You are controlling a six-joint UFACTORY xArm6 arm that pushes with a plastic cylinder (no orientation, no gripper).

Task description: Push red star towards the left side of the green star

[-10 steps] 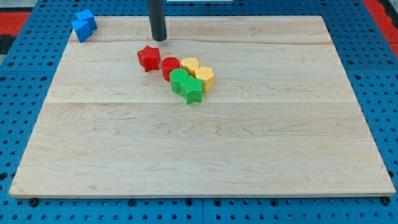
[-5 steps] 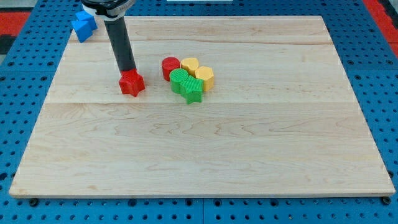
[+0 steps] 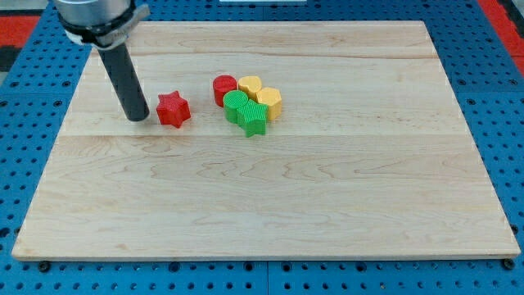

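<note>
The red star (image 3: 173,109) lies on the wooden board, left of the block cluster and apart from it. The green star (image 3: 255,120) sits at the cluster's bottom right, touching a green round block (image 3: 237,104). My tip (image 3: 137,116) rests on the board just left of the red star, with a small gap between them. The rod rises from it toward the view's top left.
A red cylinder (image 3: 224,87) and two yellow blocks (image 3: 250,85) (image 3: 270,100) sit against the green blocks. A blue block is hidden behind the arm at the top left. The board (image 3: 262,205) lies on a blue pegboard.
The red star was pushed down and left, away from the cluster. My tip then moved from above the star round to its left side.
</note>
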